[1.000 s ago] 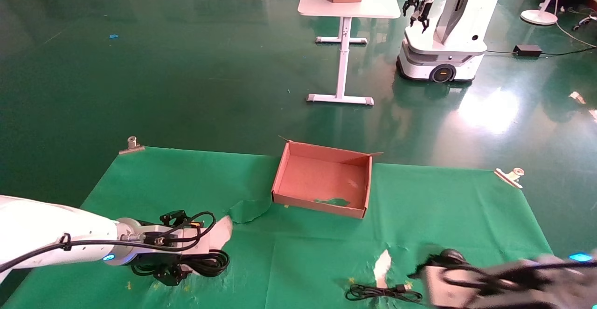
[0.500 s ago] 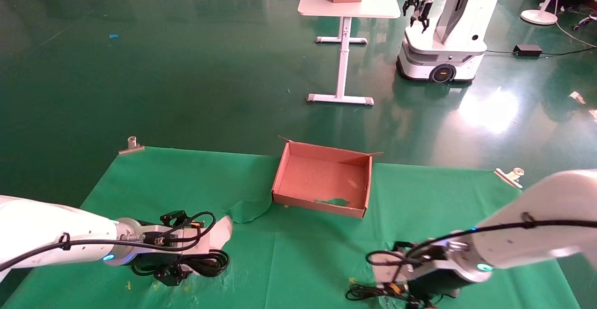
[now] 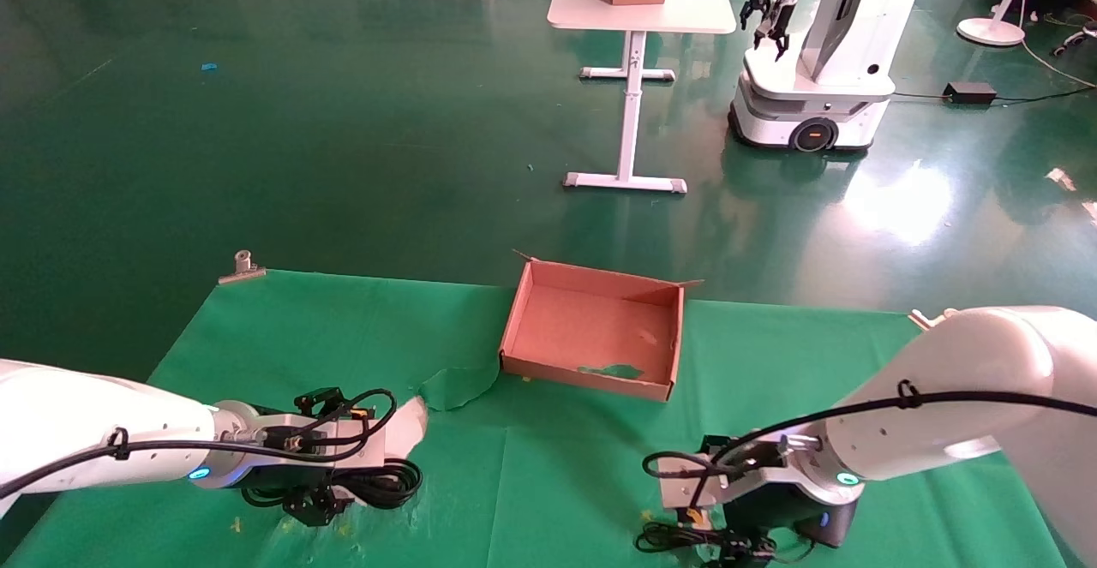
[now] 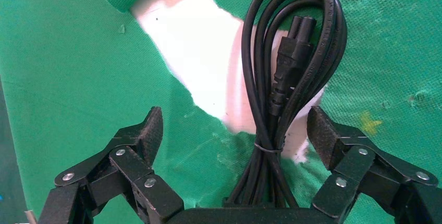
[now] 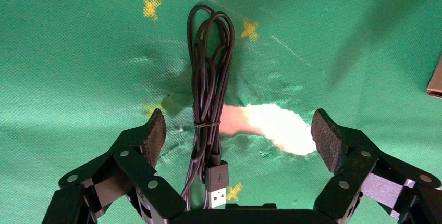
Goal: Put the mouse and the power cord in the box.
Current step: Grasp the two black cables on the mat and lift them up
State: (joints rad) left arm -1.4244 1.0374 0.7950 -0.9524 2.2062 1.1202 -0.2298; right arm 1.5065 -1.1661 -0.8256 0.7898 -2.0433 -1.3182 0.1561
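The power cord [image 3: 387,482], a thick black tied bundle of loops, lies on the green cloth at the near left. My left gripper [image 3: 315,506] stands open over it, and in the left wrist view the power cord [image 4: 292,52] runs between the spread fingers of that gripper [image 4: 233,122] without touching the pads. At the near right my right gripper [image 3: 728,544] hangs open over the mouse's thin cable [image 3: 677,539]. In the right wrist view that thin cable [image 5: 208,78] and its USB plug [image 5: 216,182] lie inside the right gripper [image 5: 238,125]. The mouse body is hidden. The box [image 3: 591,376] sits empty at the middle.
The green cloth is torn, baring white table near the power cord [image 3: 411,424] and near the mouse cable [image 5: 276,125]. A loose cloth flap [image 3: 454,384] lies just left of the box. A metal clip [image 3: 242,266] holds the far left corner. Beyond stand a white table [image 3: 638,15] and another robot [image 3: 814,62].
My right arm has swung in from the near right edge, leftward, to stand over the mouse's cable. The left arm and the power cord have not moved.
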